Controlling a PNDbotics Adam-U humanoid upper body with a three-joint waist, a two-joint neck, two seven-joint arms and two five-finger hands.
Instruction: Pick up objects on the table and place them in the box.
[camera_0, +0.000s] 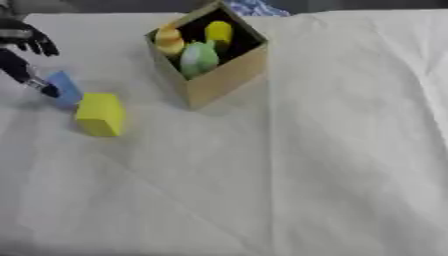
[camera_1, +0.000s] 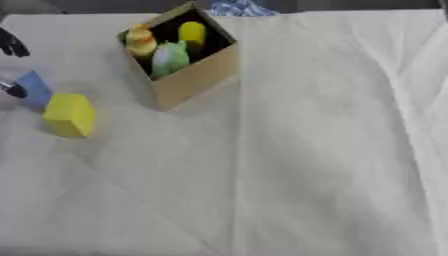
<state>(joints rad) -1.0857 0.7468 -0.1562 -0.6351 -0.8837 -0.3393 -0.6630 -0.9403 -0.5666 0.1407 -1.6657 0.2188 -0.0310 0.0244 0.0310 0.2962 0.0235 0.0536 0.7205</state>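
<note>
White cloth (camera_0: 306, 150), creased in long folds, covers the tabletop. At the far centre-left stands a cardboard box (camera_0: 223, 75), open at the top and turned so that one corner points toward the near side. Its inside is dark. Three things sit in it: an orange and yellow piece (camera_0: 168, 40) at the left, a yellow piece (camera_0: 218, 32) at the far side, and a pale green and white piece (camera_0: 199, 57) nearest the front wall. Their shapes are too soft to make out further.

On the cloth well to the left of the box lie two blocks. A yellow block (camera_0: 100, 114) sits nearer, and a blue block (camera_0: 64, 89) stands just beyond it to the left, the two touching or nearly so.

At the far left edge the left hand (camera_0: 26, 40) comes in, black, with its fingers curled downward above the blue block. One dark finger (camera_0: 44, 87) reaches down to the blue block's left side and seems to touch it; whether the hand actually grips the block I cannot tell.

A bit of blue patterned stuff (camera_0: 258, 7) shows beyond the far edge behind the box.
</note>
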